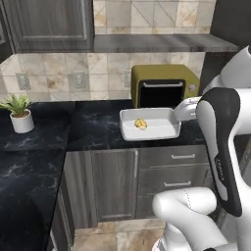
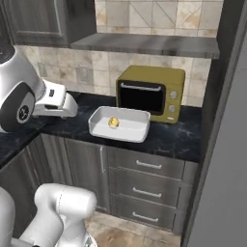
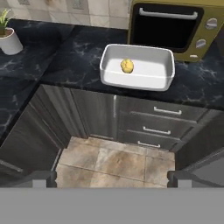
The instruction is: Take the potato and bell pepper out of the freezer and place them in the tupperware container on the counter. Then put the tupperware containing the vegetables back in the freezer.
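The white tupperware container (image 1: 166, 131) (image 2: 137, 132) (image 3: 162, 74) sits on the black marble counter (image 1: 93, 127) (image 2: 169, 135) (image 3: 74, 61), in front of the olive oven. A small yellow potato (image 1: 140, 123) (image 2: 114, 122) (image 3: 127, 65) lies inside it, a little left of the middle. My gripper (image 3: 111, 179) is open and empty, pulled back from the counter and high over the floor, looking down at the container. The bell pepper is out of view. The freezer's grey side (image 2: 229, 159) rises at the right edge of the right base view.
The olive oven (image 1: 164, 86) (image 2: 152, 94) (image 3: 175, 26) stands behind the container. A potted plant in a white pot (image 1: 19, 115) (image 3: 8, 37) is on the left counter. Drawers with handles (image 2: 144, 193) (image 3: 155, 127) sit below. The floor (image 3: 113, 162) is tiled.
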